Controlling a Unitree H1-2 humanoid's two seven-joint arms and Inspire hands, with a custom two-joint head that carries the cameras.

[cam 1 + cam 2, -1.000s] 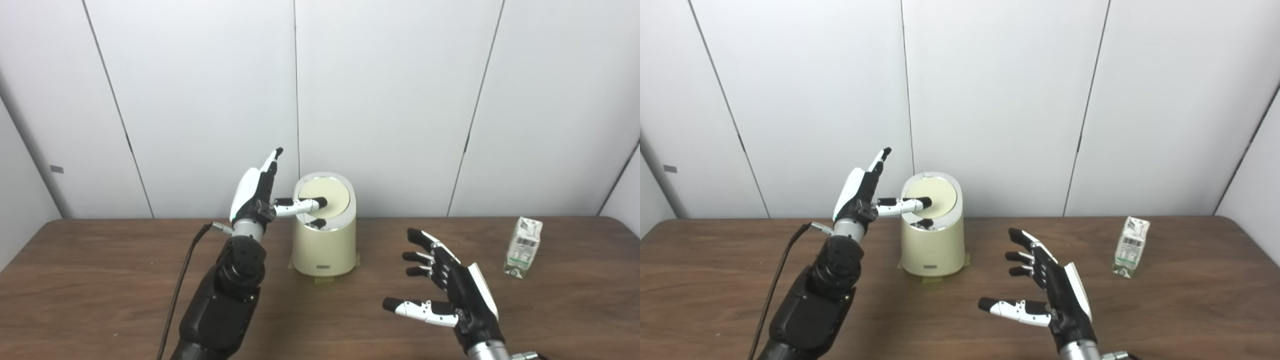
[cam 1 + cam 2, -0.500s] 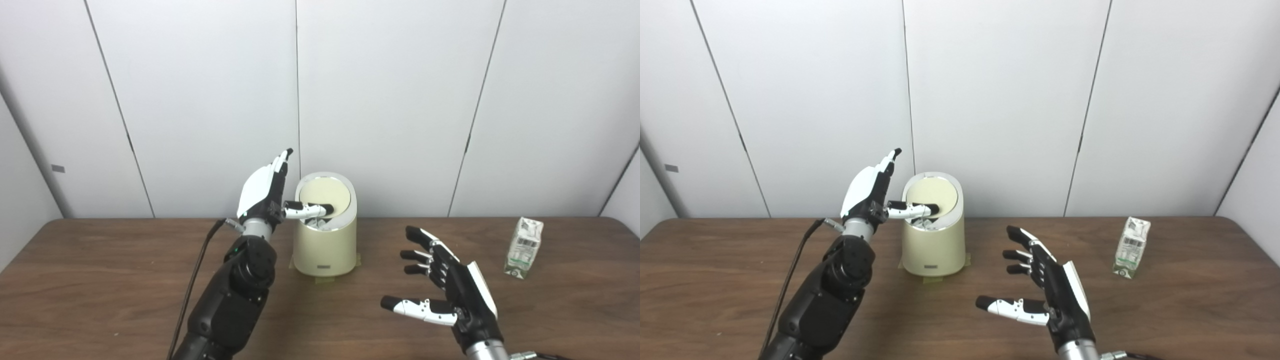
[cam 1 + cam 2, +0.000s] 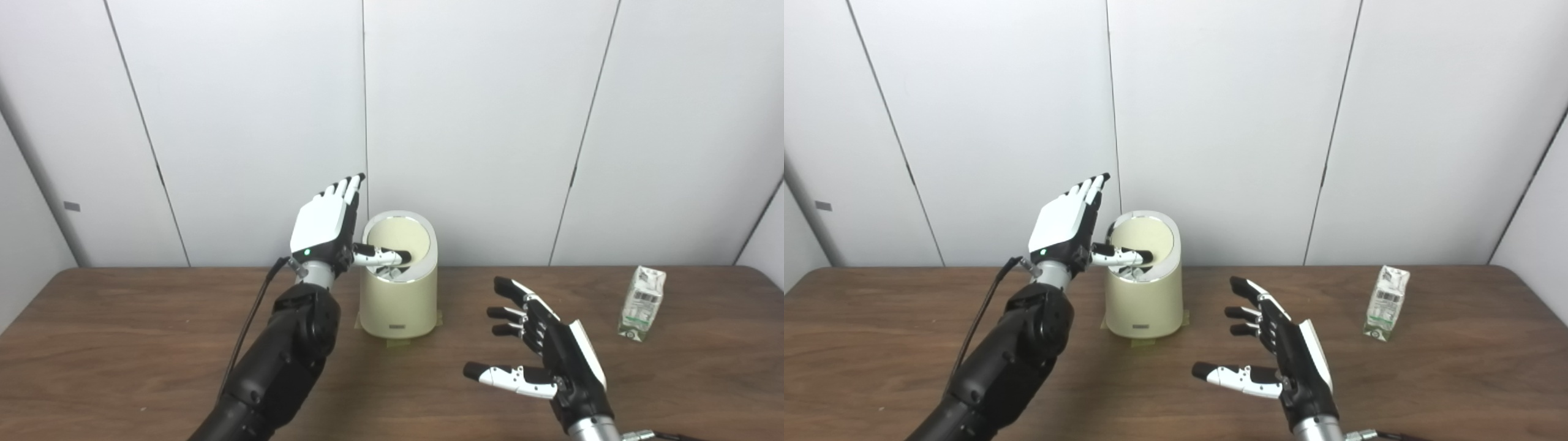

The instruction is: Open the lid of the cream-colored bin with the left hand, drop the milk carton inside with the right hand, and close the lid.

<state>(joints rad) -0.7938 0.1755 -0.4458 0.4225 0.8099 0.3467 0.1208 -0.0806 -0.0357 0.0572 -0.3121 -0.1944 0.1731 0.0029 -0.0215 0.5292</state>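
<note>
Milk carton [image 3: 640, 302] well beyond right hand [image 3: 551, 361]

No text can be read anywhere. At my one o'clock, the small white-and-green paper milk carton [image 3: 640, 302] bears a barcode-like patch and print too small to read. The cream-coloured cylindrical plastic bin [image 3: 398, 300] carries a small, illegible front label.

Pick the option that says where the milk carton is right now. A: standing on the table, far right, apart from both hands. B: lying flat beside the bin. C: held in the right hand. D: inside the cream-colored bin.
A: the milk carton stands upright on the table at far right, well clear of the open, empty right hand and the bin.
</note>
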